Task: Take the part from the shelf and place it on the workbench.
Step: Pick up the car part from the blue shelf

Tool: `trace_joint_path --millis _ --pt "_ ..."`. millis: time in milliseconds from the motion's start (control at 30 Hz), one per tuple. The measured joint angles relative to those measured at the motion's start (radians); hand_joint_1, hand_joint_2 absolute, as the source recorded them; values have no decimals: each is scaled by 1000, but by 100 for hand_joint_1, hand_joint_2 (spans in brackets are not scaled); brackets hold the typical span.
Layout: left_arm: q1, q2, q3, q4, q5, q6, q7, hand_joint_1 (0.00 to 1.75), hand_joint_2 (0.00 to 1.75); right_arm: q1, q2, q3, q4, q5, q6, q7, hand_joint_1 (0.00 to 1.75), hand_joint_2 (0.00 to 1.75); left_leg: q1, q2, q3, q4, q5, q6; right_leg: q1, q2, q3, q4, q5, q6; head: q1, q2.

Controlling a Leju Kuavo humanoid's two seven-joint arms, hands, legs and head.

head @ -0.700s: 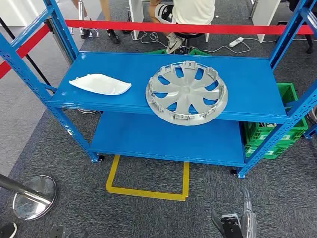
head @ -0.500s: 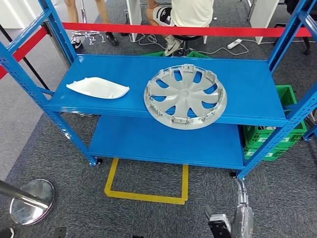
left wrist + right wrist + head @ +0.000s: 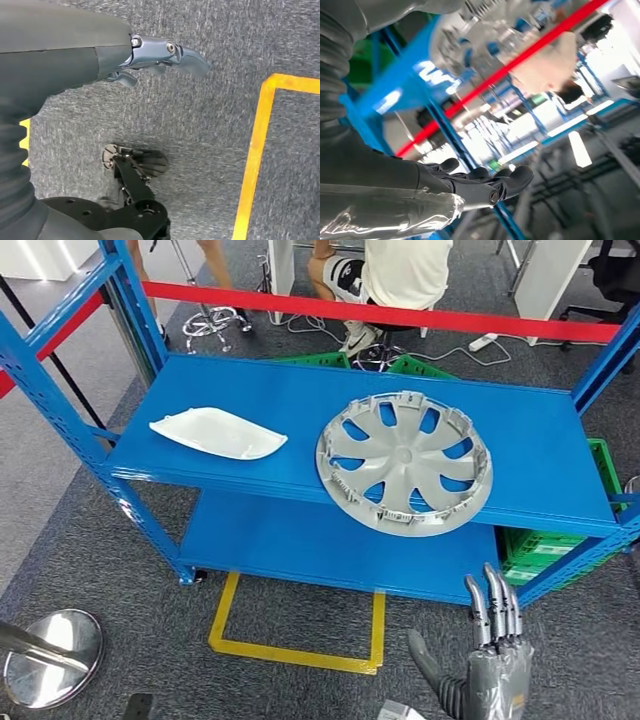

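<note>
A silver wheel cover point(image 3: 404, 461) lies flat on the top board of the blue shelf point(image 3: 528, 455), right of the middle and close to the front edge. A white curved plastic part point(image 3: 217, 433) lies on the same board to the left. My right hand point(image 3: 487, 660) is raised below the shelf's front right, fingers straight up and thumb apart, holding nothing. In the blurred right wrist view its fingers point(image 3: 490, 182) reach out under the wheel cover point(image 3: 471, 25). My left hand point(image 3: 158, 55) hangs over grey carpet, fingers stretched out and empty.
Red barrier tape point(image 3: 392, 312) runs behind the shelf, and a person point(image 3: 404, 270) sits beyond it. Green crates point(image 3: 555, 545) stand under the shelf's right end. A yellow floor outline point(image 3: 298, 645) lies before the shelf, a chrome post base point(image 3: 49, 645) at lower left.
The camera has shifted, so the shelf sits further right in the picture. My right hand has risen higher into the head view, its fingers now upright.
</note>
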Motion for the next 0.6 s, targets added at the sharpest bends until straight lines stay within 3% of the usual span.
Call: trace_joint_path --millis 67,100,133,167,267,333,400,433,467,500,567,600 --pt "-1 -2 1 4 -9 3 2 0 175 1 -3 8 -14 27 -6 -1 0 175 -2 -2 28 -1 -21 -3 8 -1 18 -117 100 -15 0 0" --pt "-3 -3 2 5 -12 3 2 0 175 1 -3 10 -19 33 -7 -1 0 175 -2 -3 34 -3 -29 -7 13 -1 26 -157 127 -22 2 0" --pt "-3 -4 3 7 -14 3 3 0 175 2 -4 12 -23 36 -8 -1 0 175 -1 -3 38 -5 -34 -13 16 -1 28 -178 141 -29 3 0" --pt "-4 -4 3 8 -15 4 4 0 175 3 -4 15 -27 38 -9 -1 0 175 -1 -3 42 -6 -34 -20 19 -1 31 -184 138 -34 4 0" --pt "-7 -5 4 10 -17 3 4 0 175 7 -7 23 -37 34 -11 9 0 175 -1 0 48 11 -34 -37 13 0 63 -211 142 -47 3 0" --pt "-12 -5 3 10 -18 3 4 0 175 6 -11 30 -38 46 -11 34 0 175 1 2 0 98 -58 -48 6 -1 87 -226 137 -52 -3 0" --pt "-14 -5 3 10 -17 4 4 0 175 0 -21 46 -32 79 -11 109 0 175 4 2 -85 209 -103 -60 2 -1 100 -230 126 -55 -7 0" --pt "-13 -5 3 11 -16 5 5 0 175 -5 -32 62 -25 94 -11 163 0 175 5 2 -118 238 -114 -63 0 1 108 -230 119 -54 -8 0" --pt "-13 -4 2 11 -14 5 6 0 175 -10 -47 83 -16 105 -11 215 0 175 6 3 -135 235 -101 -65 -2 2 119 -230 110 -52 -9 0" --pt "-13 -3 2 11 -14 5 7 0 175 -14 -61 106 -6 113 -11 255 0 175 7 3 -137 202 -64 -67 -6 4 131 -230 101 -48 -10 0" --pt "-13 -2 2 12 -14 5 8 0 175 -22 -87 143 15 122 -11 296 0 175 10 7 -113 86 39 -71 -9 4 154 -229 80 -37 -12 0" --pt "-13 -2 1 13 -15 5 9 0 175 -26 -97 156 24 125 -11 309 0 175 12 10 -102 40 64 -69 -9 5 161 -229 72 -31 -15 0"
